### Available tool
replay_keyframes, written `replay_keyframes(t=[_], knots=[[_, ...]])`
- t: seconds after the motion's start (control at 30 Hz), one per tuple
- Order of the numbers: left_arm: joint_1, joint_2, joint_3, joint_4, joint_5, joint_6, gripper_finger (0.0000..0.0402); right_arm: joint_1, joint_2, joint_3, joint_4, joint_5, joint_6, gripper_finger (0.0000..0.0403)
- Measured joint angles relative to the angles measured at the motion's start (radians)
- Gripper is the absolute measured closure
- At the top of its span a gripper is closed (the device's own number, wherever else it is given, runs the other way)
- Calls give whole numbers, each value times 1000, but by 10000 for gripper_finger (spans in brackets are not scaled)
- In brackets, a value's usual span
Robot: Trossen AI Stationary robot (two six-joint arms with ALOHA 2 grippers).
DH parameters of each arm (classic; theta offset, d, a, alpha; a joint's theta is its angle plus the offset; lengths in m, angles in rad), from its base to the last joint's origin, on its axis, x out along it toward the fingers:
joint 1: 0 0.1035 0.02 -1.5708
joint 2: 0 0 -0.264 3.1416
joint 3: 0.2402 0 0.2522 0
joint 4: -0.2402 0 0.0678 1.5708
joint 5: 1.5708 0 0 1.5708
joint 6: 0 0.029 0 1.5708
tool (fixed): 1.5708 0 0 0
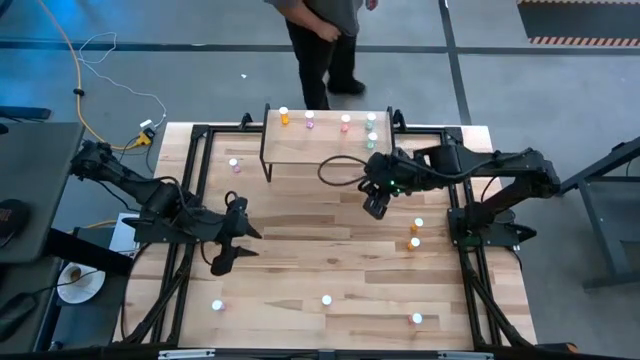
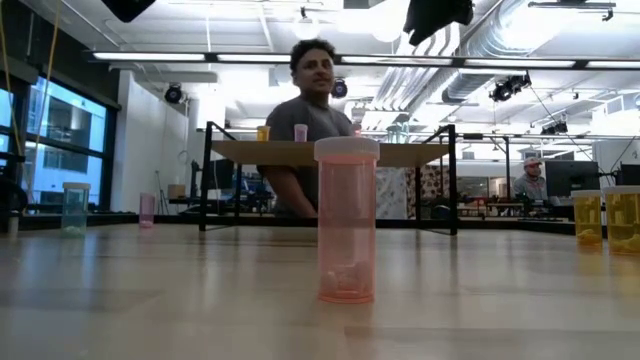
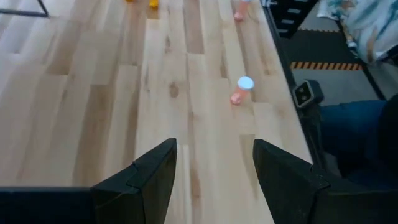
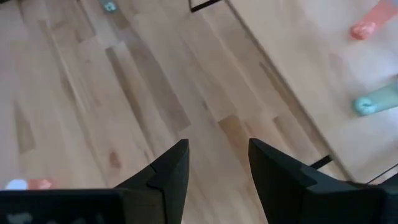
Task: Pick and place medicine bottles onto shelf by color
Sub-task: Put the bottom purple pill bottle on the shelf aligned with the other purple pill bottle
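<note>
1. The high view shows the shelf (image 1: 325,145) carrying five medicine bottles (image 1: 346,121); others dot the table (image 1: 300,260)
2. Left gripper (image 3: 214,171) and right gripper (image 4: 217,168) both spread, empty
3. No writing readable

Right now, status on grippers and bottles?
Left gripper open, empty, over bare table. Right gripper open, empty, beside shelf. Several bottles on shelf, more loose on table. Nothing blocking.

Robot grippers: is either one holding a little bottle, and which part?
No. The left gripper and the right gripper are both open with only the bare light-wood tabletop between their dark fingers.
</note>
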State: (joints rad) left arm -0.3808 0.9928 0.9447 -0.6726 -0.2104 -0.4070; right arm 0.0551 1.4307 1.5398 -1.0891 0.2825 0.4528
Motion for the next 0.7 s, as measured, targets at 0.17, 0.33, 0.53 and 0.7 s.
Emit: replay_keyframes(t=[0.17,0.33,0.53,0.7], knots=[[-54,0,0,-15,-2,-63,200,69,0,0,0,7,62,245],[-107,0,0,-20,-2,-158,200,117,0,0,1,7,96,245],[-195,0,0,-20,-3,-284,200,145,0,0,1,33,124,245],[-273,0,0,-20,-15,-383,200,163,0,0,1,33,152,245]])
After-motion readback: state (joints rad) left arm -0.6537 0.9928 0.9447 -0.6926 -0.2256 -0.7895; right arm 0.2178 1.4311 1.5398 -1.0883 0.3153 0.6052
